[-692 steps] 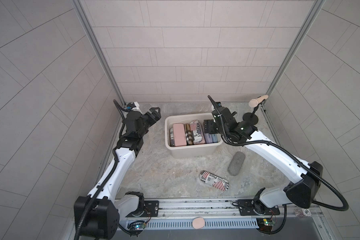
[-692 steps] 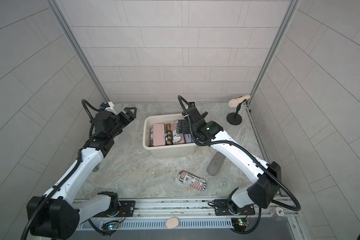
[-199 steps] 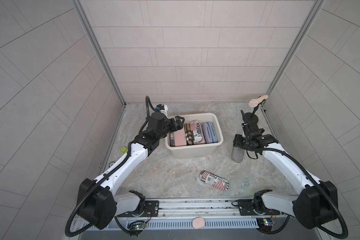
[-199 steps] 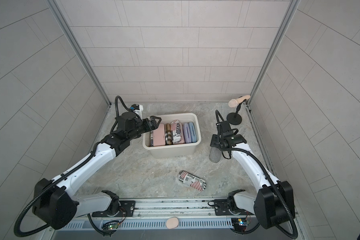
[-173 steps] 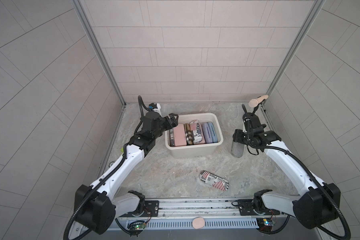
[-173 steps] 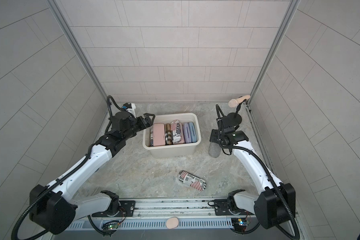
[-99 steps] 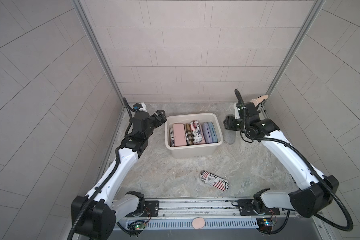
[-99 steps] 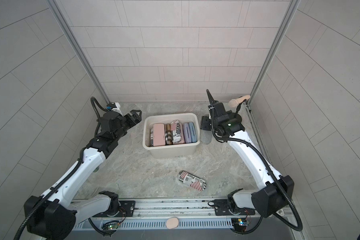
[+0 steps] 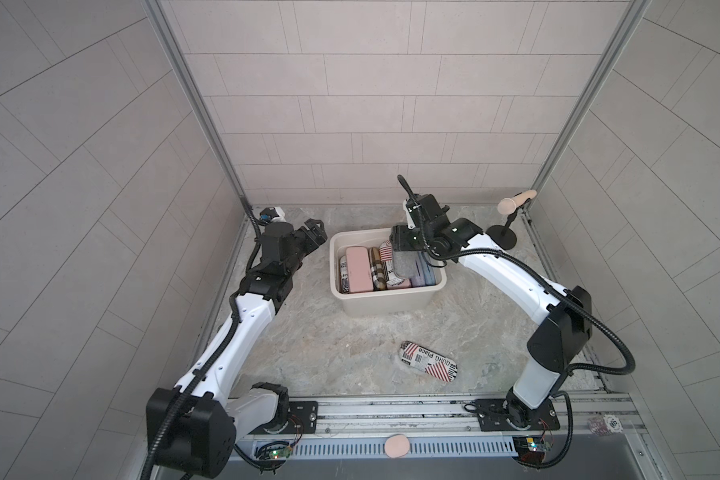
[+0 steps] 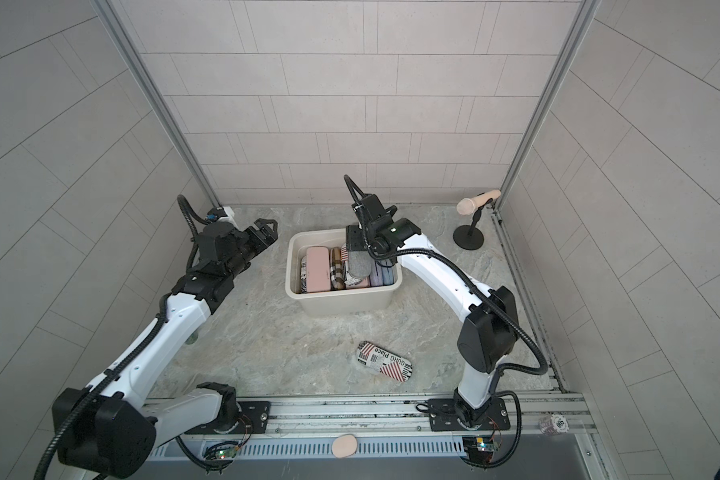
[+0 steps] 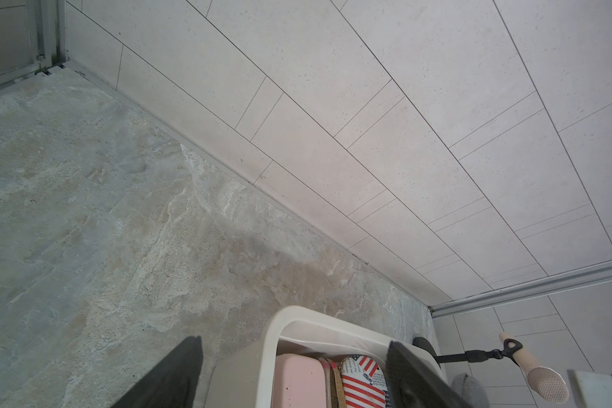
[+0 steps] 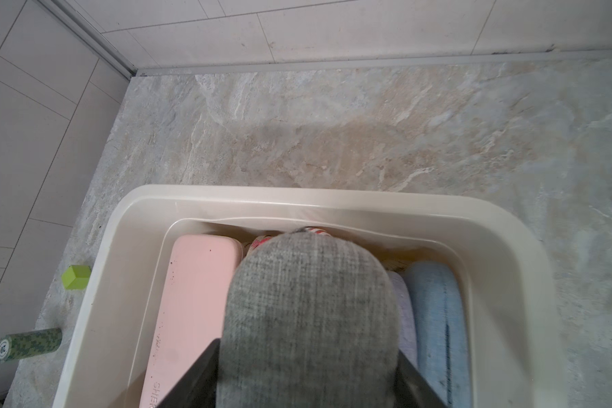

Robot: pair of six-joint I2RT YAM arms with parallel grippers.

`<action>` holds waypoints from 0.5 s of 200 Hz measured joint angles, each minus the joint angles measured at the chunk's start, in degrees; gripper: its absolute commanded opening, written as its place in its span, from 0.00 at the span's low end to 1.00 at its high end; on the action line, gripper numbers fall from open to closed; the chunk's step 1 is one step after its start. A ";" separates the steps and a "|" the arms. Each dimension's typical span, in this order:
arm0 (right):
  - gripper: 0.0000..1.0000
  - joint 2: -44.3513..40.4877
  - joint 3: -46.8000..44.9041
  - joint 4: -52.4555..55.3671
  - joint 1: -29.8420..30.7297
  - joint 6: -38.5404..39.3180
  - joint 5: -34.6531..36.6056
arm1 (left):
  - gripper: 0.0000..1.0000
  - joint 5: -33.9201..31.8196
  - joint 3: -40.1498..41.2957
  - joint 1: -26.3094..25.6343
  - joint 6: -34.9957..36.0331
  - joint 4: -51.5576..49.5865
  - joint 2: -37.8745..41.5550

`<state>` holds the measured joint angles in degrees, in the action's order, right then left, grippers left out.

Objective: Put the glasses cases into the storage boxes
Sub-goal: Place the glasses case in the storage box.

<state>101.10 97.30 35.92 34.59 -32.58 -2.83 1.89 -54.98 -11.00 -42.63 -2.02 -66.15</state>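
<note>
In both top views my right gripper [image 9: 406, 252] [image 10: 357, 249] hangs over the cream storage box [image 9: 387, 301] [image 10: 346, 303], shut on a grey glasses case [image 9: 406, 265] [image 10: 358, 265]. The right wrist view has that grey case [image 12: 308, 311] between the two fingers, above the cases lying in the box [image 12: 297, 197]: pink [image 12: 195, 300], lilac [image 12: 403, 318], light blue [image 12: 435, 318]. A flag-print case [image 9: 429, 360] [image 10: 384, 360] lies on the table in front of the box. My left gripper [image 9: 314, 232] [image 10: 265, 230] [image 11: 292, 342] is open and empty, left of the box.
A microphone on a black stand [image 9: 503, 239] [image 10: 468, 239] is at the back right corner. A small green cube [image 12: 75, 277] and a dark green can [image 12: 29, 344] sit by the left wall. Tiled walls close three sides.
My right arm has carried the grey case from the table right of the box up and over the box. My left gripper has drawn back from the box toward the left wall.
</note>
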 measured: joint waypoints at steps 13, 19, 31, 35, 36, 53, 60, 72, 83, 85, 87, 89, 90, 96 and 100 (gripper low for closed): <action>0.60 1.77 0.52 -0.81 1.07 -0.72 -0.35 | 0.89 0.07 0.02 0.02 -0.02 0.00 0.00; 0.61 2.40 0.63 -1.03 1.42 -0.98 -0.55 | 0.89 0.15 0.04 0.02 -0.04 0.02 0.00; 0.64 3.56 1.01 -1.31 2.12 -1.44 -0.81 | 0.89 0.28 0.04 0.02 -0.07 0.02 0.00; 0.65 3.96 1.16 -1.42 2.32 -1.62 -0.83 | 0.89 0.33 0.04 0.02 -0.11 0.02 0.00; 0.65 4.02 1.18 -1.42 2.34 -1.64 -0.85 | 0.89 0.35 0.04 0.02 -0.11 0.02 0.00; 0.71 5.11 1.57 -1.68 2.93 -2.19 -0.98 | 0.89 0.46 0.04 0.02 -0.24 0.02 0.00; 0.73 5.42 1.70 -1.68 3.04 -2.36 -1.03 | 0.89 0.50 0.04 0.02 -0.26 0.02 0.00; 0.76 5.73 1.95 -1.66 3.15 -2.67 -1.01 | 0.89 0.63 0.04 0.07 -0.37 0.02 0.00; 0.78 5.73 2.25 -1.66 3.21 -2.69 -0.98 | 0.89 0.66 0.04 0.13 -0.42 0.02 0.00; 0.79 5.73 2.29 -1.68 3.23 -2.82 -0.94 | 0.89 0.68 0.04 0.15 -0.44 0.02 0.00; 0.79 5.73 2.38 -1.66 3.26 -2.78 -0.87 | 0.89 0.68 0.04 0.17 -0.44 0.02 0.00; 0.79 5.73 2.49 -1.66 3.23 -2.78 -0.87 | 0.89 0.68 0.04 0.20 -0.44 0.02 0.00; 0.79 5.73 2.54 -1.66 3.23 -2.82 -0.83 | 0.89 0.68 0.04 0.20 -0.44 0.02 0.00; 0.79 5.73 2.78 -1.70 3.23 -2.82 -0.74 | 0.89 0.72 0.04 0.24 -0.44 0.02 0.00; 0.79 5.73 2.91 -1.70 3.23 -2.86 -0.68 | 0.89 0.72 0.04 0.26 -0.44 0.04 0.00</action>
<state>106.83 100.20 34.22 37.82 -35.44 -3.51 2.61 -54.94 -10.74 -43.07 -1.98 -66.15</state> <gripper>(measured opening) 0.787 0.887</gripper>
